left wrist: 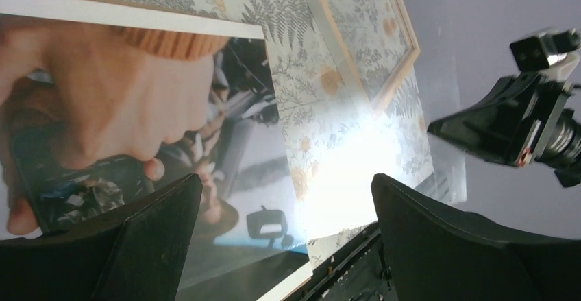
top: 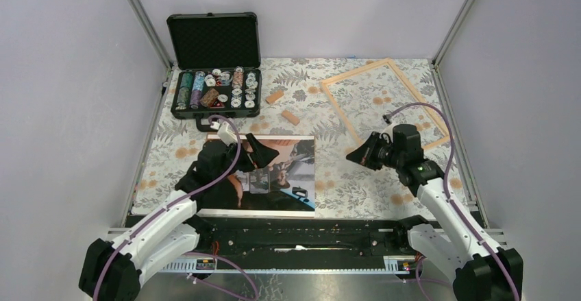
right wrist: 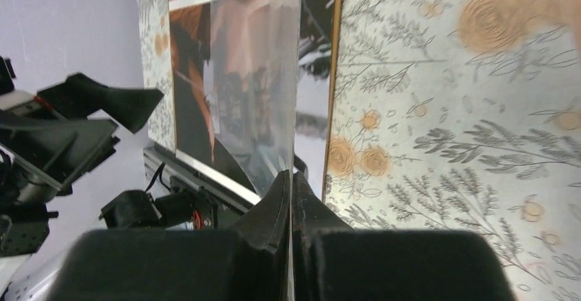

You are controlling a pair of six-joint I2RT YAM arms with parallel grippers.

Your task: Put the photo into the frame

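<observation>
The photo lies picture-up on the flowered table near the front edge; it also shows in the left wrist view and the right wrist view. The frame of pale wood strips lies flat at the back right, empty, and shows in the left wrist view. My right gripper is shut on the edge of a clear sheet, held above the photo's right part. My left gripper is open over the photo, with the glaring clear sheet beyond its fingers.
An open black case of poker chips stands at the back left. Two small wooden blocks lie between the case and the frame. A thin brown edge runs along the photo's right side. A black rail borders the near edge.
</observation>
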